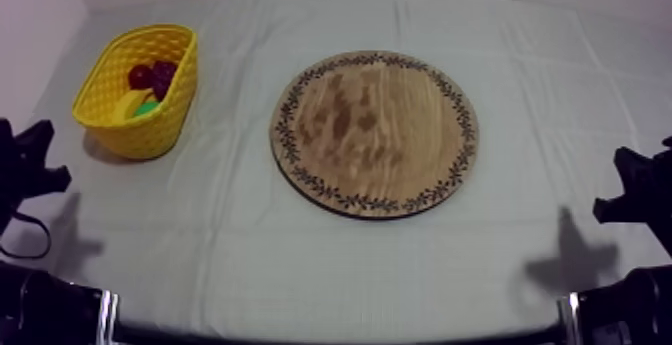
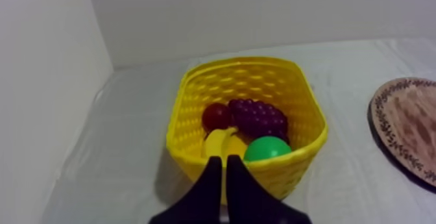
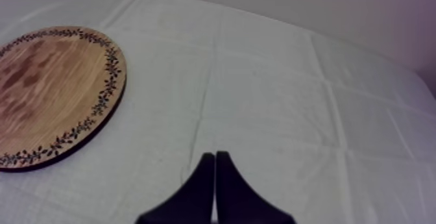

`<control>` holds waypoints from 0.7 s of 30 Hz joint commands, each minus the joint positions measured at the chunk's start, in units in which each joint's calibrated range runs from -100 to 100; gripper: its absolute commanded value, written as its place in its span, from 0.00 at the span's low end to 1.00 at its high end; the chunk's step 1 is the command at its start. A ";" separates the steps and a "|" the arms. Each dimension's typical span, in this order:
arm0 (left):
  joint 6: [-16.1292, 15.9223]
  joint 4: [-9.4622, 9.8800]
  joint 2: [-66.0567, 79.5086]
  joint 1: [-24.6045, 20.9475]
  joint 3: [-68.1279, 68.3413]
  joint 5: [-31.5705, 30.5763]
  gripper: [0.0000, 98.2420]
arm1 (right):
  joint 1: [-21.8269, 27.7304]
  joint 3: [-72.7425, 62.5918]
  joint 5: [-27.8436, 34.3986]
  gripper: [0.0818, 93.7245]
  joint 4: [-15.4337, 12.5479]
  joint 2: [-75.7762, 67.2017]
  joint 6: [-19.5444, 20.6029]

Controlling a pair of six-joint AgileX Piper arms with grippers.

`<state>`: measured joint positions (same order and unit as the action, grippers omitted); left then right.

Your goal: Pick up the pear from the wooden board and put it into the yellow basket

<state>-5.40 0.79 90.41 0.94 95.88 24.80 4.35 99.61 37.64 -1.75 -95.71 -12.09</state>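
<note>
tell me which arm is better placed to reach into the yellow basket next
Left. The left pincer, shut, sits right at the basket, where the pear already lies. The right pincer, shut, is over the cloth beyond the board, on the side away from the basket.

The wooden board (image 1: 375, 134) lies flat on the cloth in the middle of the table (image 1: 560, 89). The basket (image 1: 145, 134) stands well apart from it on the robot's left, nearer the table's far left corner. In the basket, the pear (image 2: 266, 149) rests against one wall. The banana (image 2: 219, 142) lies just beside the pear, and the grapes (image 2: 258, 117) sit behind both.
</note>
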 commanded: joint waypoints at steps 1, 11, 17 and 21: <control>-1.24 -1.03 2.77 -0.16 2.30 -0.17 0.00 | 0.02 0.05 0.02 0.00 0.02 -0.05 0.00; 0.97 -0.36 8.78 -0.44 4.05 5.59 0.00 | 0.01 0.05 0.02 0.00 0.02 -0.05 0.00; 2.91 0.79 9.26 -0.59 4.11 6.55 0.00 | 0.02 0.05 0.02 0.00 0.02 -0.05 0.00; 4.07 1.02 9.31 -0.58 3.94 8.00 0.00 | 0.02 0.05 0.02 0.00 0.02 -0.05 0.00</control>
<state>-1.67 1.75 99.71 0.37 99.87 32.47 4.38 99.61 37.65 -1.75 -95.71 -12.09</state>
